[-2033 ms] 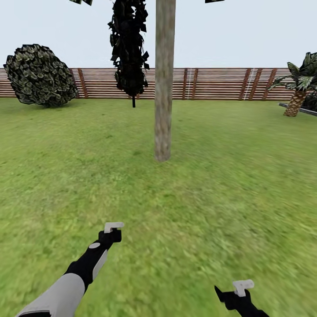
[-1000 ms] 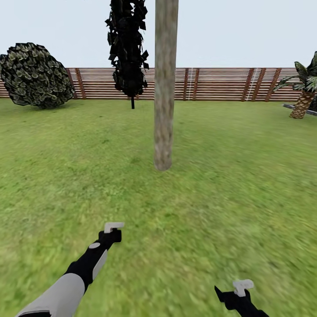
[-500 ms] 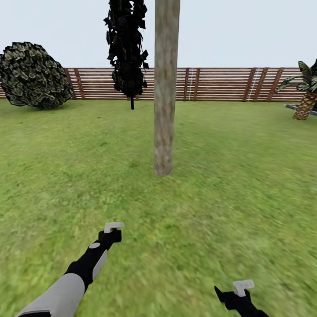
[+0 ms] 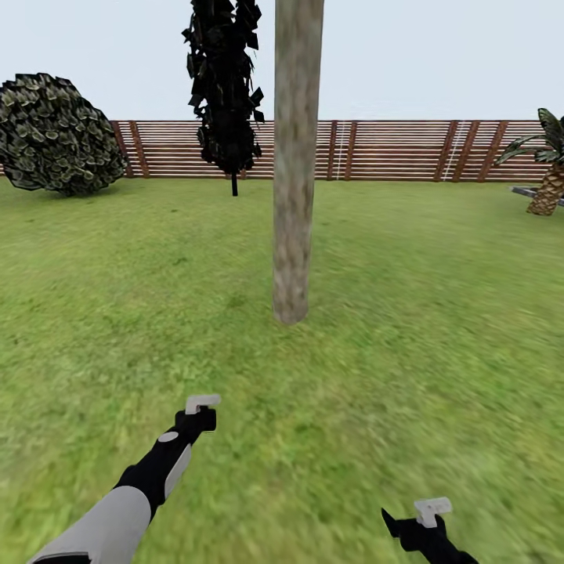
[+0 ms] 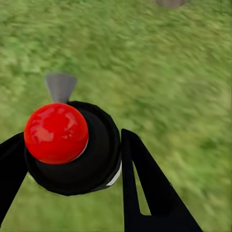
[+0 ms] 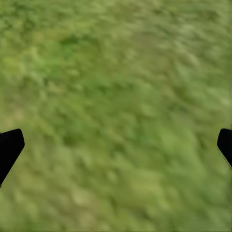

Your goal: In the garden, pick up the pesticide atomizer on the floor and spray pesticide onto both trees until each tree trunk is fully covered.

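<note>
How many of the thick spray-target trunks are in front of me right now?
1. The tree trunk stands straight ahead on the grass, in front of the fence. A second tree may lie outside the head view.

Tree trunk (image 4: 295, 157) top cut off by frame; grass (image 6: 116, 96) blurred; palm (image 4: 548, 164) clipped at edge.

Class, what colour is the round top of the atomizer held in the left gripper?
Glossy red atomizer top, on a black body; clearest in the left wrist view.
</note>
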Controlling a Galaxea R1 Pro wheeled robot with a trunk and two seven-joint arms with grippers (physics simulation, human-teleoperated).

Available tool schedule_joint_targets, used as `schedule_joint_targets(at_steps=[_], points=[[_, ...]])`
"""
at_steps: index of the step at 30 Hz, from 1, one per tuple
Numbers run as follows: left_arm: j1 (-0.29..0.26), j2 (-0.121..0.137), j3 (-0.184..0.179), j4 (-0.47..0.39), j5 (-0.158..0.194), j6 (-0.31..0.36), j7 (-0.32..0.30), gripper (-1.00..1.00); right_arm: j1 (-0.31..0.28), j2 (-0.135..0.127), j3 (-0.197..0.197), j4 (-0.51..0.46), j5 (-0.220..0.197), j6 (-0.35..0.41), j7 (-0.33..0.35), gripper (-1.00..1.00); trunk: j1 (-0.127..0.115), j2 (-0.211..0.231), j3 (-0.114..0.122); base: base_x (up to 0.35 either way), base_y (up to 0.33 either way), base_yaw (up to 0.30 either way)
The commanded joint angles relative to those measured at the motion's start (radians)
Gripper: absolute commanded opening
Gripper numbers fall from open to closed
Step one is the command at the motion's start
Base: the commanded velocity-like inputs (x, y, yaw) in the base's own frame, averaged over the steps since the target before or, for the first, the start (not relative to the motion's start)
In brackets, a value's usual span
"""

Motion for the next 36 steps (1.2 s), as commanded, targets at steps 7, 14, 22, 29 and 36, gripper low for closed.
schedule_joint_targets(at_steps=[7,14,22,29,36], points=[[0.0,0.0,0.0,0.0,0.0,-0.001,0.001,-1.0,0.0,0.0,0.0,0.0,0.0,0.0,0.0,1.0,0.0,0.0,0.0,0.338,0.0,0.0],[0.0,0.0,0.0,0.0,0.0,-0.002,0.001,-1.0,0.0,0.002,0.0,0.0,0.0,0.0,0.0,1.0,0.0,0.0,0.0,0.338,0.0,0.0],[0.0,0.0,0.0,0.0,0.0,-0.002,0.001,-1.0,0.0,0.003,0.0,0.0,0.0,0.0,0.0,1.0,0.0,0.0,0.0,0.338,0.0,-0.033],[0.0,0.0,0.001,0.0,0.0,-0.003,0.001,-1.0,0.0,0.003,0.0,0.0,0.0,0.0,0.0,1.0,0.0,0.0,0.0,0.338,0.0,-0.237],[0.0,0.0,0.0,0.0,0.0,-0.002,0.001,-1.0,0.0,0.003,0.0,0.0,0.0,0.0,0.0,1.0,0.0,0.0,0.0,0.338,0.0,-0.04]])
